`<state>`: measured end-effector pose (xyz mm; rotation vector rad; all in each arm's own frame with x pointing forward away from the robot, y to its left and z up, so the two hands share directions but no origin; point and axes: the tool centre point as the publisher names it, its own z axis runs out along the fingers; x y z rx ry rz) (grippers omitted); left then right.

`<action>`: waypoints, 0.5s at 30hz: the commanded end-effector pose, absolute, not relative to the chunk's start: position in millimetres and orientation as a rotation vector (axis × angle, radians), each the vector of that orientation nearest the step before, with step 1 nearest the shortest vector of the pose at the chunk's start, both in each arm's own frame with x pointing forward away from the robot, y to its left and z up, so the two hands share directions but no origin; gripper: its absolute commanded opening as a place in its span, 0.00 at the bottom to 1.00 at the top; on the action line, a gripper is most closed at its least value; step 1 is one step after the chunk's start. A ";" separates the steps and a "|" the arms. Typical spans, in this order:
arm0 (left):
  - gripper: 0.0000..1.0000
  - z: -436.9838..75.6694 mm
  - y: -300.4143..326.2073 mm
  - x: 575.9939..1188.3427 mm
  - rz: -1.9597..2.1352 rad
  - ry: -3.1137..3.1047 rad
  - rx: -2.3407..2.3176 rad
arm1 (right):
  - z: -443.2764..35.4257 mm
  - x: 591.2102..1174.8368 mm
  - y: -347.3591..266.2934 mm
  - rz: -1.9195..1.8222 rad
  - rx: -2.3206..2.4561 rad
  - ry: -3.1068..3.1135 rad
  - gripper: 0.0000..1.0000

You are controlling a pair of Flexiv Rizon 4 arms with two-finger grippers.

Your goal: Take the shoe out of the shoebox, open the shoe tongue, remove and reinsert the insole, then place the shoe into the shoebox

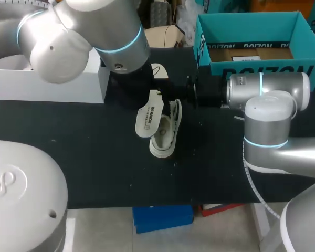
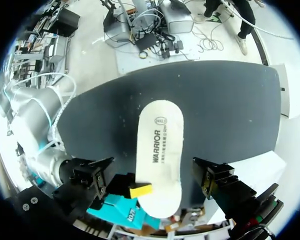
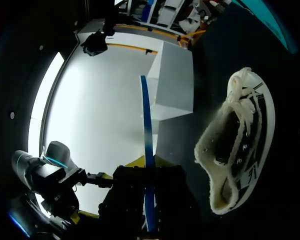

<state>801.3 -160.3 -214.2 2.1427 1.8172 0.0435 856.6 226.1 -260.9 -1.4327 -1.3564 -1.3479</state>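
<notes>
A white insole (image 1: 149, 115) (image 2: 160, 150) hangs tilted over the black table, printed side up. My right gripper (image 1: 174, 89) (image 3: 149, 200) is shut on one end of it. In the right wrist view the insole (image 3: 146, 150) shows edge-on as a thin blue strip. My left gripper (image 2: 152, 175) is open, its fingers (image 2: 92, 175) wide apart on either side of the insole without touching it. In the head view the left arm (image 1: 94, 31) hides that gripper. The white shoe (image 1: 165, 131) (image 3: 237, 150) stands upright on the table beside the insole. The teal shoebox (image 1: 252, 65) stands at the back right.
A white box (image 1: 47, 81) (image 3: 172, 85) stands at the table's back left. A flat cardboard piece (image 1: 249, 52) lies inside the teal shoebox. The black table (image 1: 94, 157) reaches toward the front edge.
</notes>
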 end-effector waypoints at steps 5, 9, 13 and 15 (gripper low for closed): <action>1.00 -203.3 -158.0 841.1 0.052 1.786 2.172 | -261.5 856.4 227.3 -1.351 -1.434 -1.355 0.00; 1.00 -198.2 -159.7 860.8 0.059 1.764 2.179 | -261.5 856.4 227.3 -1.351 -1.434 -1.355 0.00; 1.00 -197.5 -161.7 875.9 0.054 1.745 2.179 | -261.5 856.4 227.3 -1.351 -1.434 -1.355 0.00; 1.00 -199.0 -163.5 882.0 0.048 1.742 2.177 | -261.5 856.4 227.3 -1.351 -1.434 -1.355 0.00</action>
